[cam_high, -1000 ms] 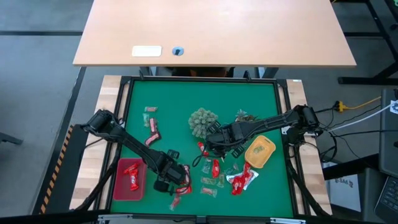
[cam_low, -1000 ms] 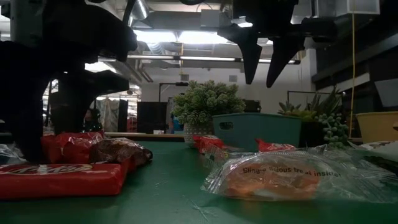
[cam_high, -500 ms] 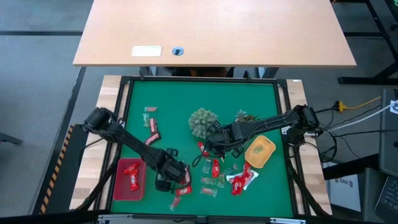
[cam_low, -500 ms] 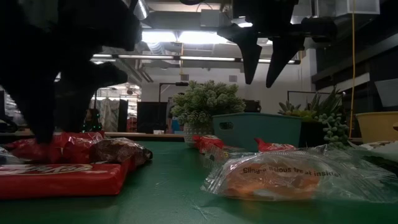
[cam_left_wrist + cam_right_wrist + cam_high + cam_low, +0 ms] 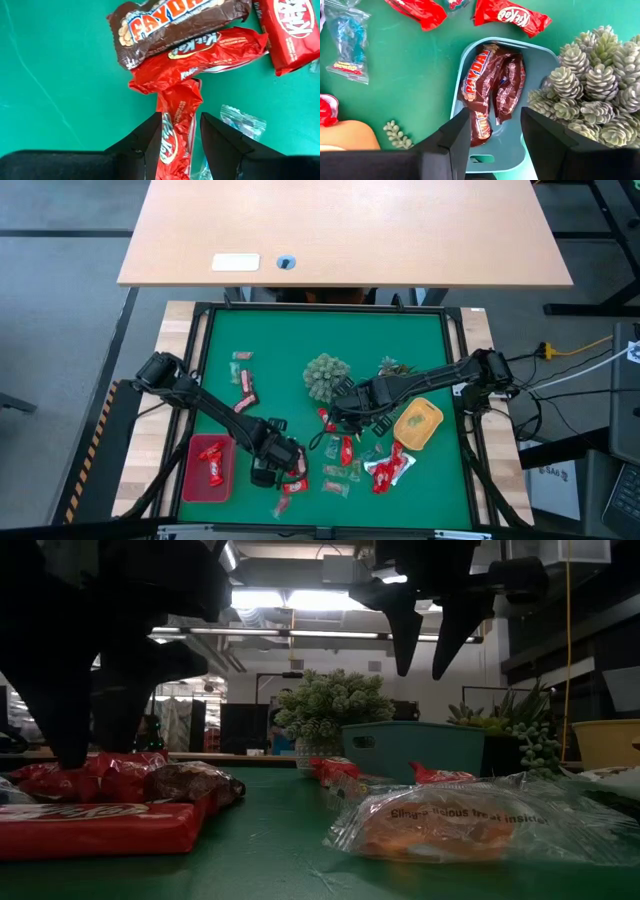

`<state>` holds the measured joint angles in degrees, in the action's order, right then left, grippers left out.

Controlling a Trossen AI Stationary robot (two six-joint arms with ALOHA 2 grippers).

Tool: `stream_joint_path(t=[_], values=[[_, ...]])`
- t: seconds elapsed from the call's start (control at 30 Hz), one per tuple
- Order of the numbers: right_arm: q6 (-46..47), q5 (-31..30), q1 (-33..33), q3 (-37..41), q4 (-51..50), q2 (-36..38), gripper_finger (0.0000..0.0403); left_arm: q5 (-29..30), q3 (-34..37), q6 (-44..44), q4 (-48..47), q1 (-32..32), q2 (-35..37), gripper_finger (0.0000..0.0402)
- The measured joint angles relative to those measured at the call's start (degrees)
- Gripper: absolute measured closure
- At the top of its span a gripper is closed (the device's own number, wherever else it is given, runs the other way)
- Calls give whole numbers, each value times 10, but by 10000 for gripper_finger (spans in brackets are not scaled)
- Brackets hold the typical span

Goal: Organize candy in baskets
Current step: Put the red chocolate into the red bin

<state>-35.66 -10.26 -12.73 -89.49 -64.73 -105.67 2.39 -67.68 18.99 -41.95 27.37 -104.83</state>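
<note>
My left gripper [image 5: 181,135] points down near the table's front edge, just right of the red basket [image 5: 196,482], which holds two red candies [image 5: 212,462]. It is part open above a red wrapped candy [image 5: 176,117] next to another red one [image 5: 210,47] and a brown one [image 5: 175,22]. My right gripper [image 5: 492,135] hangs open above the pale blue basket [image 5: 540,55], where brown candies [image 5: 487,85] lie. In the low view it [image 5: 420,650] is well clear of that basket [image 5: 420,748]. The yellow basket [image 5: 418,423] stands to the right. My left gripper has its two fingers apart over the red candy's two long sides [image 5: 172,131]. The fingers [image 5: 150,142] come from above, pointing down. The candy's far end [image 5: 172,87] reaches the neighbouring red wrapper. The candy is not lifted off the mat.
Two green spiky plants [image 5: 325,373] [image 5: 392,366] stand behind the pale blue basket. Loose candies lie between the arms [image 5: 340,470], near the yellow basket [image 5: 390,468] and at the far left [image 5: 243,380]. A clear-wrapped sweet [image 5: 450,825] lies near the front edge.
My left gripper has turned a little about its own axis and shifted slightly over the red candies; the gap between its fingers stays the same. The right gripper has kept still above the pale blue basket.
</note>
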Motion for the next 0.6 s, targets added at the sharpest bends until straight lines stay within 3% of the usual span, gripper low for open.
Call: stream_joint_path(t=[0.6], values=[[0, 2, 0, 0, 2, 0, 230, -20, 0, -4, 47, -9, -31, 273]])
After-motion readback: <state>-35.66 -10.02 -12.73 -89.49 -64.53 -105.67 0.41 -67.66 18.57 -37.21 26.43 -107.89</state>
